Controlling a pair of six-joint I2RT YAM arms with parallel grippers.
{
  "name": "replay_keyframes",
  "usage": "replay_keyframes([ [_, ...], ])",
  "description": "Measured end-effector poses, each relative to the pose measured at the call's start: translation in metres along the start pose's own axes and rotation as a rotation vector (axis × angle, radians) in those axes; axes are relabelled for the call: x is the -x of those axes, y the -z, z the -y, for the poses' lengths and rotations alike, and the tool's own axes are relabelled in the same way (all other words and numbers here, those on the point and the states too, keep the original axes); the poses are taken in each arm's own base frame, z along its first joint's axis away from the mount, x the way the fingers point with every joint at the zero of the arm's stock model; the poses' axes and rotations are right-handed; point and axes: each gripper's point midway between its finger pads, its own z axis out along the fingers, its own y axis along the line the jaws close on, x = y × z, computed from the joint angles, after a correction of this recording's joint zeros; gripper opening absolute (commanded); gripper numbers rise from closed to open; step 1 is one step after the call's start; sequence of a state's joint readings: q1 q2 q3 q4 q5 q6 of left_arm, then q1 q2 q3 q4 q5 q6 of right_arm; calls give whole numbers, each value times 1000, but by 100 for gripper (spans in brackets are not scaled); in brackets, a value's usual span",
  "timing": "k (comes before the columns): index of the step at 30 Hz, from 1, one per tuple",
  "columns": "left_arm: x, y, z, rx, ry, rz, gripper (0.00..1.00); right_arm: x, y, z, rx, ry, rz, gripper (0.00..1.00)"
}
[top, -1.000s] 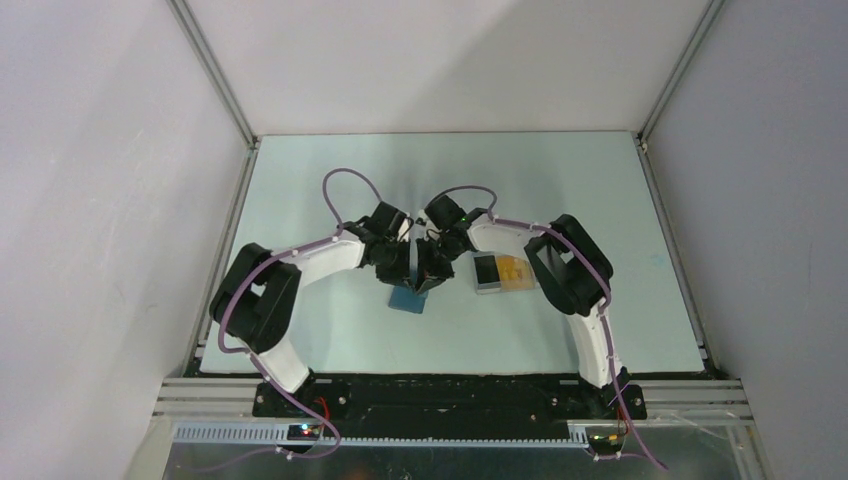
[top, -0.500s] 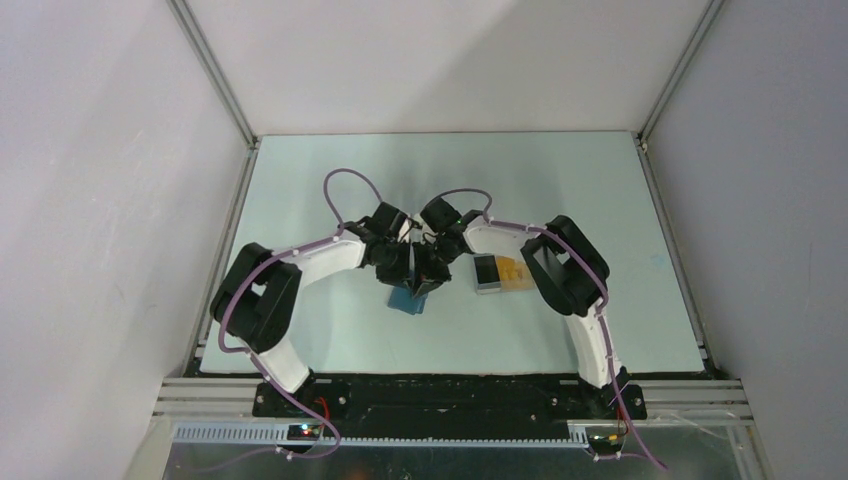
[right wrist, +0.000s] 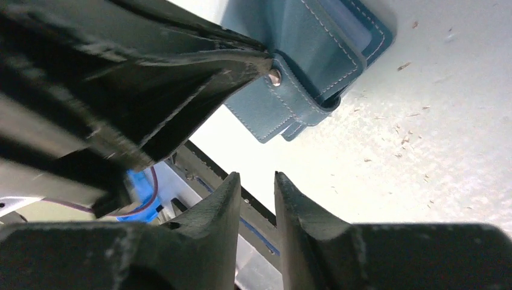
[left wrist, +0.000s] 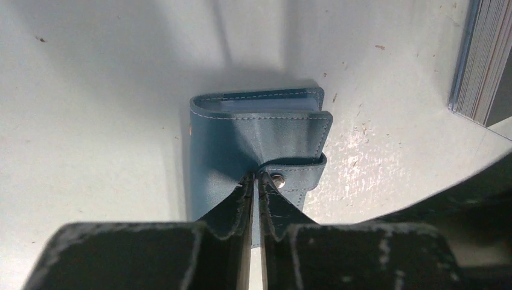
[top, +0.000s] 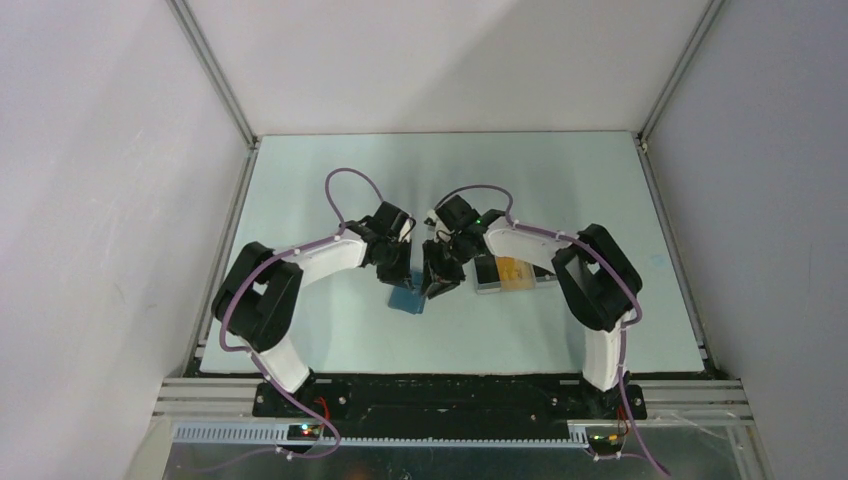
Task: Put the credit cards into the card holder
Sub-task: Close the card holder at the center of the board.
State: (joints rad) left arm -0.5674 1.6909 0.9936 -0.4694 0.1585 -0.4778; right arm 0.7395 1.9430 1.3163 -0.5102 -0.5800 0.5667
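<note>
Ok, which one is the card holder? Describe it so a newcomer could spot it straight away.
Look at the middle of the pale table. The card holder sits there, pinched by the left gripper. It is a small blue stitched wallet with a strap and a metal snap, the only blue thing on the table; the stack of cards to its right is black and orange.

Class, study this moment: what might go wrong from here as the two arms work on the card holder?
1. The left gripper pinches only the end of the strap, by the snap of the closed card holder. Such a small hold may slip, or drag the whole holder instead of opening it.
2. The right gripper, open and empty, hangs close beside the left one. If it moves in on the strap, the two could collide.
</note>
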Motion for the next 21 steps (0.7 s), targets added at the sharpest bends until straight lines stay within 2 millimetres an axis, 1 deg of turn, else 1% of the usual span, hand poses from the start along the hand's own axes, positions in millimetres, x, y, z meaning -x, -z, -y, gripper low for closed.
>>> replay_keyframes([
  [1, 0, 0, 0, 1, 0, 0, 11, 3, 5, -2, 6, 2, 14, 36],
  [4, 0, 0, 0, 2, 1, -4, 10, 14, 16, -6, 29, 7, 58, 37],
  [7, 0, 0, 0, 3, 0, -4, 10, 23, 19, -3, 39, -4, 80, 37],
  [10, 0, 0, 0, 3, 0, -4, 9, 31, 14, 4, 29, -23, 76, 37],
  [13, 0, 0, 0, 4, 1, -4, 9, 38, 2, 10, 13, -37, 62, 36],
  [17, 0, 1, 0, 4, 0, -3, 9, 38, -10, 20, -10, -56, 32, 35],
  [19, 0, 2, 0, 2, 0, -2, 12, 38, -12, 21, -14, -58, 27, 34],
  [21, -1, 2, 1, 0, 0, -4, 17, 38, -11, 20, -15, -57, 27, 33],
])
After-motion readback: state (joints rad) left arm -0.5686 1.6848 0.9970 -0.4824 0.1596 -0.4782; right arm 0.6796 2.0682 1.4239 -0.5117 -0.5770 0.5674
